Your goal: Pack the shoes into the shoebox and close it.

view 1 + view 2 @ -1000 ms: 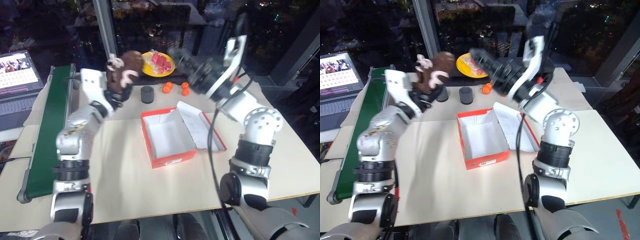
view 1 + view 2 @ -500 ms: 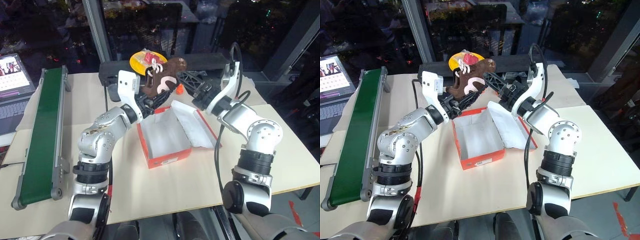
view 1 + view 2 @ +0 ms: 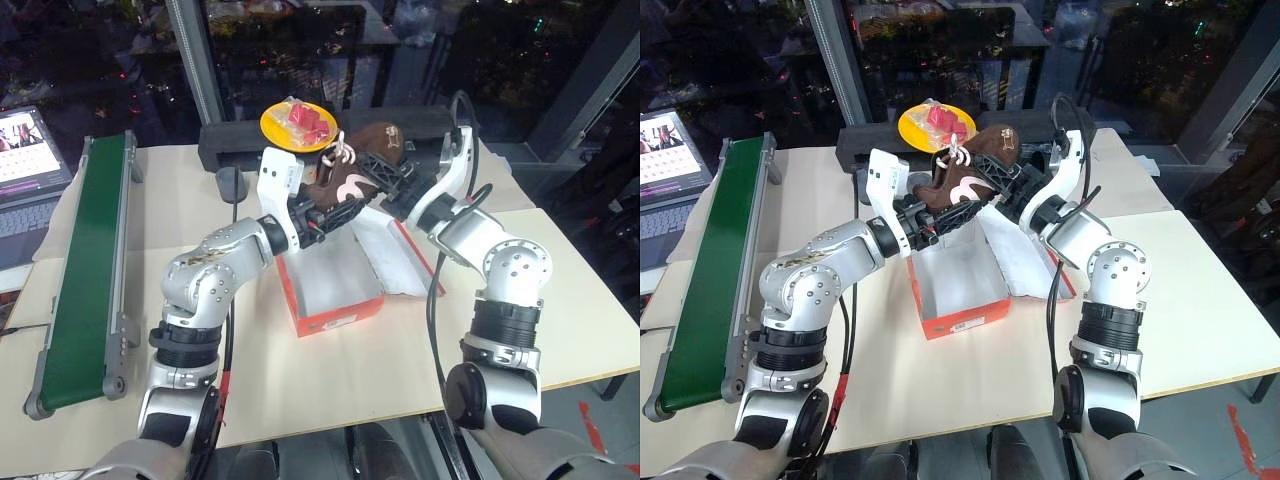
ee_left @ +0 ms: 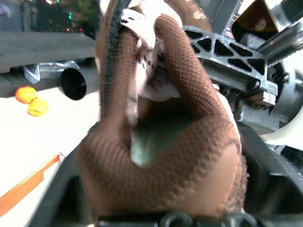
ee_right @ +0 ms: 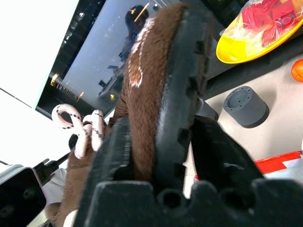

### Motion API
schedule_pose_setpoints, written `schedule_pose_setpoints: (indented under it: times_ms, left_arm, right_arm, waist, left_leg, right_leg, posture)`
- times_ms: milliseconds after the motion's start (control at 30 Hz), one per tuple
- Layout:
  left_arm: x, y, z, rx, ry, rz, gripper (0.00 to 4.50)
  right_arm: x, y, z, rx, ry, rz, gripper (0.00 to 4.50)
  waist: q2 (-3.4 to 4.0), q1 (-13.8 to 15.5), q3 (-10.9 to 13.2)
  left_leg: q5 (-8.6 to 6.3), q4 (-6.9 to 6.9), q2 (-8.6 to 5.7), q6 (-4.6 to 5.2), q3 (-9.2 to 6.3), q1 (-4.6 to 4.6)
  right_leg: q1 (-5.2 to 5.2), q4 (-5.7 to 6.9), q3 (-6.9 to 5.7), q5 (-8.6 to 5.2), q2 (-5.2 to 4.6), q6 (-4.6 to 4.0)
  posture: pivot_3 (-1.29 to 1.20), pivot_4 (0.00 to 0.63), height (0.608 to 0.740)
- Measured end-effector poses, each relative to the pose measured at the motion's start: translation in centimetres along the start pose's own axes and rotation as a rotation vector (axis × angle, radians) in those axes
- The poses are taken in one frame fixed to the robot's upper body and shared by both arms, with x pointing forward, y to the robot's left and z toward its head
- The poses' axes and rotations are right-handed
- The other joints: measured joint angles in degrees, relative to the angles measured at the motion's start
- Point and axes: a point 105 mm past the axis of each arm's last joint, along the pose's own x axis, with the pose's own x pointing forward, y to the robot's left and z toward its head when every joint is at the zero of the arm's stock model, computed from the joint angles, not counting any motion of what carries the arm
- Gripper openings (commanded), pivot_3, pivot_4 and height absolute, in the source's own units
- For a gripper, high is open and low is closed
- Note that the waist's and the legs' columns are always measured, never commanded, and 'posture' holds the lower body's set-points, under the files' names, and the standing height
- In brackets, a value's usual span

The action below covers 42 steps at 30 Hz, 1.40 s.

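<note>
**Brown shoe held between two robot hands above an open red-orange shoebox**

Nearest on the pale, smooth worktop (image 3: 330, 380) sits the shoebox (image 3: 335, 290), a rectangular red-orange cardboard box with a plain white inside. Its hinged lid (image 3: 395, 250) lies folded open flat on the robot's right side, white inner face up. The box holds nothing visible.

Just above the far end of the box, a shoe (image 3: 355, 180) hangs in the air between both arms. It is small, soft and dark brown, with a knitted, fuzzy surface, cream markings on its side and a white lace knotted at the top.

The left hand (image 3: 335, 212) reaches in from the left with its black fingers spread wide around the shoe's lower end; whether they press on it cannot be told. The right hand (image 3: 385, 180) comes from the right, its ribbed black fingers (image 5: 177, 118) closed narrow on the shoe's dark rubbery sole edge.

Along the robot's left runs a long green conveyor belt (image 3: 85, 260). Farther back stand a small dark cylinder (image 5: 246, 106) and a round yellow plate (image 3: 298, 125) holding red pieces. An open laptop (image 3: 30, 145) sits at the far left corner.
</note>
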Motion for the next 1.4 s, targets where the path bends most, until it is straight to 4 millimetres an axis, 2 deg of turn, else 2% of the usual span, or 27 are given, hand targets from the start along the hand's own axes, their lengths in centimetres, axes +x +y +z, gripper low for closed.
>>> schedule_pose_setpoints:
  times_ms: [100, 233, 300, 367, 400, 467, 533, 633, 733, 867, 1067, 1200, 1267, 1333, 1400]
  left_arm:
    - [-0.5, 0.9, 0.4, 0.015, 0.029, -0.017, 4.50]
    - [-2.3, 2.8, 1.4, 0.095, 0.044, -0.031, 4.50]
    - [-4.2, 5.2, 1.5, 0.151, 0.070, 0.062, 4.50]
    - [-7.5, 8.7, 0.6, 0.143, 0.120, 0.218, 4.50]
    - [-8.2, 9.2, -0.2, 0.129, 0.136, 0.242, 4.50]
    - [-8.3, 8.8, -1.5, 0.118, 0.167, 0.218, 4.50]
    - [-8.1, 7.7, -2.3, 0.130, 0.188, 0.168, 4.50]
    - [-8.7, 6.2, -3.3, 0.162, 0.221, 0.117, 4.50]
    - [-9.4, 6.0, -4.7, 0.170, 0.269, 0.120, 4.50]
    - [-9.2, 5.4, -4.7, 0.202, 0.270, 0.114, 4.50]
    - [-9.2, 5.1, -4.8, 0.210, 0.263, 0.124, 4.50]
    - [-9.4, 5.0, -5.2, 0.210, 0.266, 0.135, 4.50]
    - [-9.4, 5.0, -5.1, 0.215, 0.263, 0.143, 4.50]
    - [-9.4, 4.8, -5.1, 0.222, 0.259, 0.149, 4.50]
    - [-9.7, 4.7, -5.2, 0.224, 0.258, 0.159, 4.50]
  right_arm:
    - [0.7, 0.6, 0.1, -0.046, 0.023, -0.002, 0.46]
    - [1.6, 1.5, 0.5, -0.183, 0.138, -0.029, 0.46]
    - [0.8, 0.5, 0.4, -0.272, 0.246, -0.094, 0.46]
    - [0.0, -0.8, 0.1, -0.304, 0.328, -0.144, 0.46]
    - [-0.4, -1.7, -0.1, -0.323, 0.376, -0.184, 0.46]
    - [-0.3, -2.7, -1.2, -0.364, 0.462, -0.218, 0.46]
    - [0.2, -2.9, -2.2, -0.387, 0.529, -0.208, 0.46]
    - [0.3, -4.3, -2.6, -0.470, 0.621, -0.280, 0.46]
    - [0.2, -5.8, -3.4, -0.464, 0.684, -0.317, 0.46]
    - [0.7, -7.0, -5.9, -0.477, 0.775, -0.289, 0.46]
    - [0.8, -8.9, -7.2, -0.543, 0.849, -0.297, 0.46]
    - [0.7, -10.5, -9.1, -0.626, 0.929, -0.291, 0.46]
    - [1.0, -10.8, -9.7, -0.664, 0.947, -0.270, 1.44]
    - [1.2, -11.2, -9.8, -0.689, 0.952, -0.276, 1.94]
    - [1.3, -11.6, -10.1, -0.696, 0.945, -0.278, 2.64]
  waist:
    - [0.07, -0.2, 0.0]
    - [0.20, -0.1, 0.1]
    - [0.20, 0.0, 0.1]
    - [0.21, -0.1, 0.1]
    - [0.21, 0.0, 0.1]
    - [0.21, 0.2, 0.1]
    - [0.21, 0.4, 0.1]
    - [0.21, 0.2, 0.1]
    - [0.21, 0.2, 0.1]
    - [0.21, 0.0, 0.1]
    - [0.21, 0.0, 0.1]
    - [0.21, -0.1, 0.1]
    - [0.21, -0.1, 0.1]
    - [0.20, -0.1, 0.1]
    - [0.20, 0.0, 0.1]
  left_leg:
    - [0.00, 0.01, -0.01, 0.00, 0.02, -0.01]
    - [0.00, -0.02, 0.01, 0.00, 0.01, 0.00]
    - [0.00, -0.06, 0.01, 0.00, 0.01, -0.01]
    - [0.00, -0.07, 0.01, 0.01, 0.04, -0.04]
    - [0.00, -0.07, 0.01, 0.01, 0.03, -0.11]
    - [0.00, -0.02, 0.00, 0.01, 0.02, -0.22]
    - [0.00, 0.02, 0.00, 0.00, 0.02, -0.33]
    - [0.00, 0.00, 0.02, 0.00, 0.02, -0.32]
    - [0.00, 0.01, 0.01, 0.01, 0.02, -0.31]
    - [0.00, 0.04, 0.01, 0.00, 0.02, -0.25]
    - [0.00, 0.03, 0.01, 0.00, 0.02, -0.27]
    - [0.00, 0.03, 0.01, 0.00, 0.02, -0.21]
    - [0.00, 0.03, 0.01, 0.00, 0.02, -0.15]
    - [0.00, 0.04, 0.00, 0.00, 0.02, -0.02]
    - [0.00, 0.04, 0.00, 0.00, 0.02, 0.02]
  right_leg:
    - [-0.04, 0.03, 0.02, 0.00, 0.00, 0.00]
    - [-0.06, 0.03, 0.01, -0.01, 0.02, -0.01]
    - [-0.06, -0.03, 0.00, -0.01, 0.00, -0.01]
    - [-0.09, -0.06, 0.03, -0.01, 0.00, -0.01]
    - [-0.10, -0.09, 0.01, -0.02, -0.02, 0.00]
    - [-0.18, -0.10, 0.00, -0.01, -0.03, 0.00]
    - [-0.29, -0.07, 0.00, 0.00, -0.03, 0.01]
    - [-0.30, -0.08, -0.01, -0.01, -0.02, 0.00]
    - [-0.31, -0.04, -0.01, 0.00, -0.01, 0.00]
    - [-0.27, 0.00, 0.01, 0.01, -0.01, -0.01]
    - [-0.28, -0.01, 0.00, 0.01, -0.02, -0.01]
    - [-0.27, 0.06, 0.00, 0.01, -0.01, -0.01]
    - [-0.20, 0.06, 0.00, 0.02, -0.01, -0.01]
    - [-0.05, 0.05, 0.00, 0.02, -0.02, -0.01]
    - [-0.02, 0.06, 0.00, 0.01, -0.03, -0.01]
  posture:
    - [0.00, 0.150, 0.740]
    - [0.00, 0.150, 0.740]
    - [0.00, 0.150, 0.740]
    - [0.00, 0.150, 0.740]
    - [0.00, 0.150, 0.740]
    - [0.00, 0.150, 0.740]
    - [0.00, 0.150, 0.740]
    - [0.00, 0.150, 0.740]
    - [0.00, 0.150, 0.740]
    - [0.00, 0.150, 0.740]
    - [0.00, 0.150, 0.740]
    - [0.00, 0.150, 0.740]
    - [0.00, 0.150, 0.740]
    - [0.00, 0.150, 0.740]
    - [0.00, 0.150, 0.740]
